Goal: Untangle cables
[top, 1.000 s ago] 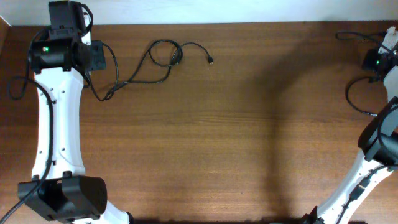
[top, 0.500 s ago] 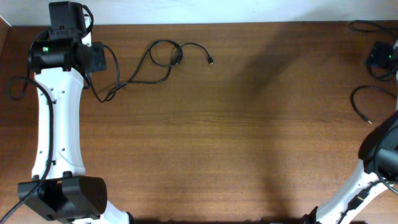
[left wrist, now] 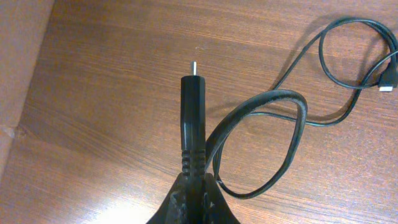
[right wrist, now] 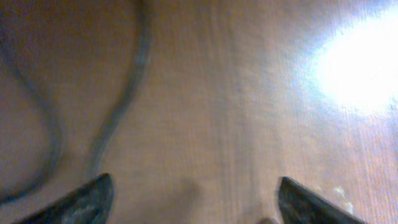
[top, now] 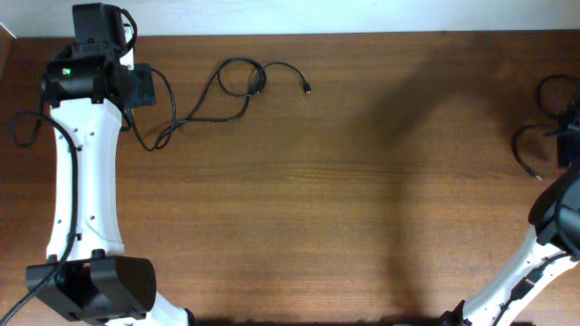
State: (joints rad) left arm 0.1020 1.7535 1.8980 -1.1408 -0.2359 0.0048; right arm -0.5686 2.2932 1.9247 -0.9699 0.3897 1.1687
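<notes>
One black cable lies at the table's far left in loose loops, its small plug pointing right. My left gripper is shut on that cable's other end. In the left wrist view the held black plug sticks out from my left gripper, and the cord curls away to the right. A second cable lies curved at the right edge. My right gripper hovers beside it. In the right wrist view my right gripper is open and empty, with a blurred cord at its left.
The left arm's white links run down the left side and its base sits at the near left. The right arm stands along the right edge. Thick arm wires loop near the left edge.
My right gripper has opened, letting go of the cable at the right edge, and has moved nearer along that edge. The left arm and its cable have not moved.
</notes>
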